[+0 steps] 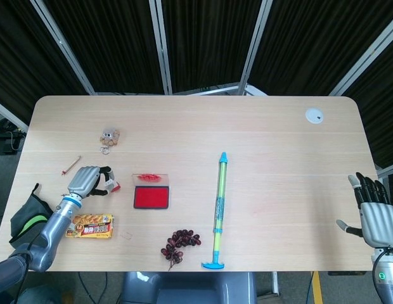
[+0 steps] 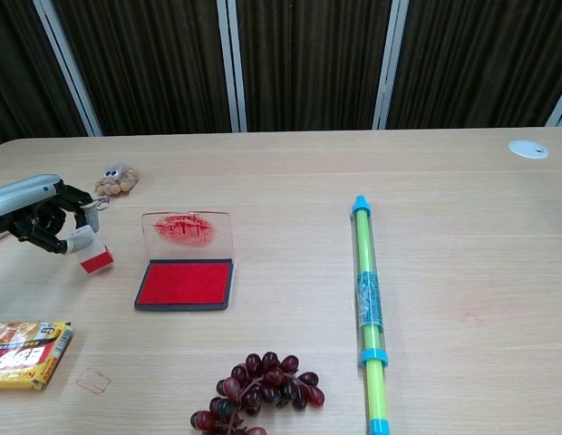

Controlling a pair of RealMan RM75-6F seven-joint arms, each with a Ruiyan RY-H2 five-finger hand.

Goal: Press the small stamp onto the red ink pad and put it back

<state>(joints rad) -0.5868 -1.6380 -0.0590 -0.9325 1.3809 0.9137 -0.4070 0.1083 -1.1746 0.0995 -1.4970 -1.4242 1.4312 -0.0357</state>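
My left hand [image 1: 87, 180] [image 2: 36, 217] hovers just left of the red ink pad [image 1: 151, 197] [image 2: 186, 283] and pinches the small stamp [image 1: 113, 186] [image 2: 93, 255], a white block with a red face. The stamp hangs tilted, close above the table, clear of the pad. The pad's clear lid [image 2: 187, 230] stands open at the pad's far edge, smeared with red ink. My right hand [image 1: 376, 214] stays at the table's right edge, fingers spread and holding nothing; the chest view does not show it.
A yellow snack pack [image 1: 90, 226] [image 2: 25, 353] lies near the left front edge, with a faint red stamp mark [image 2: 93, 381] beside it. Dark grapes [image 1: 180, 243] [image 2: 258, 390], a green-blue tube [image 1: 219, 209] [image 2: 366, 304], a small toy [image 1: 109, 135], a pencil [image 1: 71, 165] and a white disc [image 1: 314, 115] lie around.
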